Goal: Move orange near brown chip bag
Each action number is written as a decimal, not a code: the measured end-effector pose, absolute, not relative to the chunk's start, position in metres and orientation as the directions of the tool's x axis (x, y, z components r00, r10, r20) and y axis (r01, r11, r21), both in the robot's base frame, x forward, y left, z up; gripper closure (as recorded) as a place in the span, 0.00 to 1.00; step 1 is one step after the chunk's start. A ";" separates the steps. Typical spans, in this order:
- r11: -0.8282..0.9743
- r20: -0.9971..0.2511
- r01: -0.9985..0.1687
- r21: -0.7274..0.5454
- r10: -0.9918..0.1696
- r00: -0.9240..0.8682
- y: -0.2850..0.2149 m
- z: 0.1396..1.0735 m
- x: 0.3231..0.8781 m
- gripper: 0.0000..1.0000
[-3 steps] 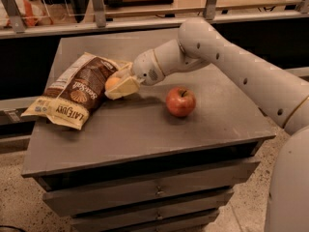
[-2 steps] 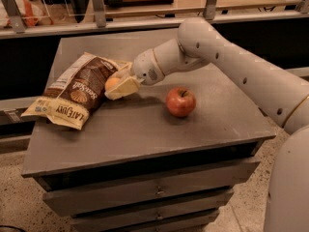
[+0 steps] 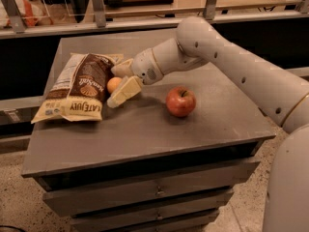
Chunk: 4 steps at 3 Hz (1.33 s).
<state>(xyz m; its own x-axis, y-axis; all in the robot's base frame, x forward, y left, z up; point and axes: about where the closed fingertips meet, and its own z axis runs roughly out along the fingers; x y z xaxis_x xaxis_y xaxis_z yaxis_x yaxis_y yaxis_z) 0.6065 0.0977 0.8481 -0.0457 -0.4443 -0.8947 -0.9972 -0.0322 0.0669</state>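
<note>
The small orange (image 3: 113,84) rests on the table right against the right edge of the brown chip bag (image 3: 79,87), which lies flat at the left of the table with its "LATE JULY" end toward the front. My gripper (image 3: 116,87) is low over the table around the orange. Its cream fingers (image 3: 127,89) stand apart, one behind the orange and one in front of it. The gripper is open and the orange shows between the fingers.
A red apple (image 3: 181,101) with a stem stands on the grey table (image 3: 145,129) to the right of the gripper. My white arm (image 3: 231,62) reaches in from the right over the table's back half. Drawers are below the table front; a rail runs behind.
The fingers have spread and the orange, held between them before, now rests beside the bag. The arm and apple have hardly moved, but the bag has turned.
</note>
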 end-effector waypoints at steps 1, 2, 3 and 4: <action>-0.033 -0.897 -0.997 0.066 -0.441 -0.045 0.098 0.849 0.607 0.00; -0.026 -0.896 -0.998 0.057 -0.442 -0.040 0.096 0.850 0.608 0.00; 0.008 -0.887 -1.000 0.029 -0.461 -0.029 0.076 0.858 0.617 0.00; 0.071 -0.868 -0.997 -0.015 -0.496 -0.022 0.042 0.869 0.628 0.00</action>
<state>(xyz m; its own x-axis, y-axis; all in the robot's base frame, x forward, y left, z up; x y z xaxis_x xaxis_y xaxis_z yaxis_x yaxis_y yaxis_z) 0.6279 0.0420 0.8694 -0.0223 -0.4961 -0.8680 -0.9974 0.0707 -0.0148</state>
